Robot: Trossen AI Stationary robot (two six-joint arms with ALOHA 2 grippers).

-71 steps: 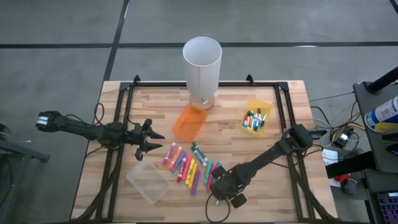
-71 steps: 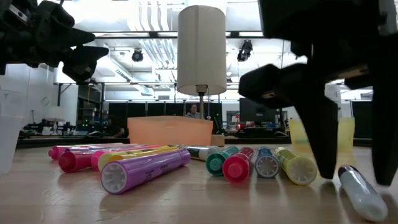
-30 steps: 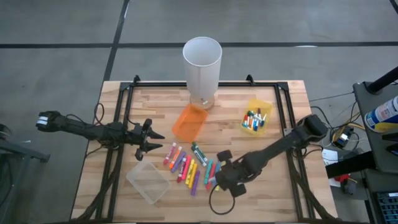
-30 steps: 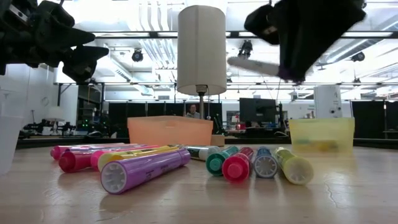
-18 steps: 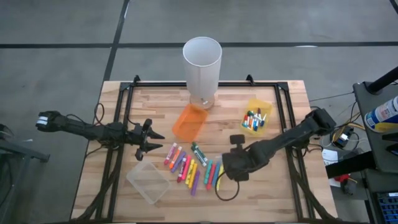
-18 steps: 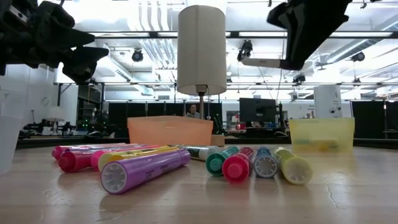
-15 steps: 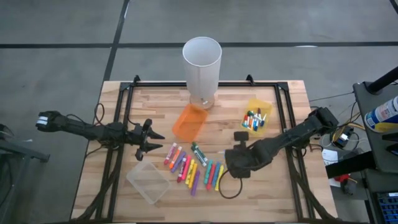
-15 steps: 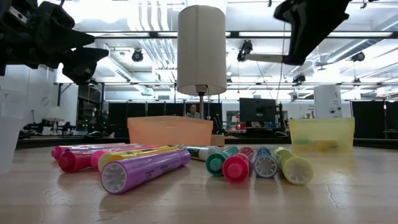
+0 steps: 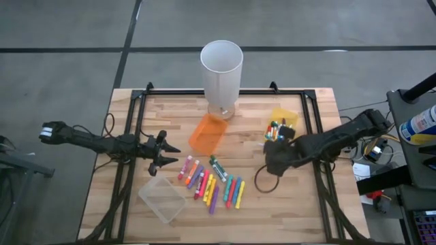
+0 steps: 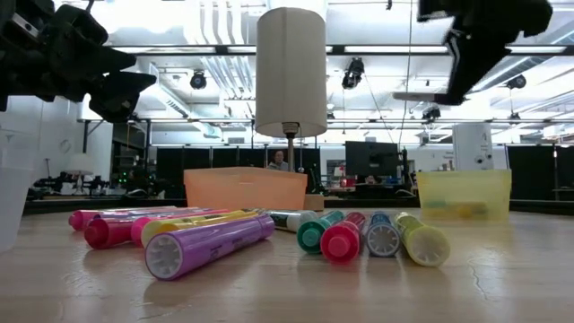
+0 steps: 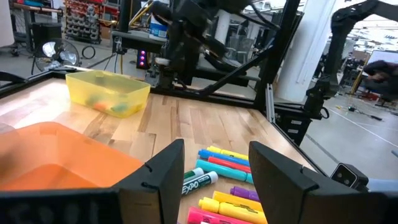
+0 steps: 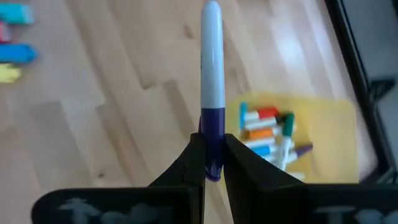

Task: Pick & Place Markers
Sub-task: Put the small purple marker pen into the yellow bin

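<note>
Right gripper (image 12: 211,163) clamped on the purple-capped end of a white marker (image 12: 211,74); long axis running straight out past the fingertips, white barrel leading. Yellow bin (image 12: 339,134) lying just beyond and off to about 4 o'clock of the marker tip in the right wrist view, several markers already inside. In the high view the same gripper (image 9: 277,153) held above the table just at 7 o'clock of the yellow bin (image 9: 291,116), close beside its near corner; a short carry toward 1 o'clock likely enough to bring the marker over the opening. Right arm reaching in low from the table's right edge, stretched toward 9 o'clock, wrist raised well off the wood in the low view (image 10: 475,45). Judged step: transport to bin, release not yet done. Risk: barrel pointing past the bin's rim, could land across the wall.

Loose markers (image 9: 211,184) in a row on the table centre, at 8 o'clock of the right gripper, well apart from it. Left gripper (image 9: 162,151) waiting at 9 o'clock of that row, fingers spread, nothing between them, hovering off the wood. Orange bin (image 9: 208,133) and white cylinder (image 9: 221,68) farther back at 12 o'clock, clear bin (image 9: 162,199) at 7 o'clock of the row.
</note>
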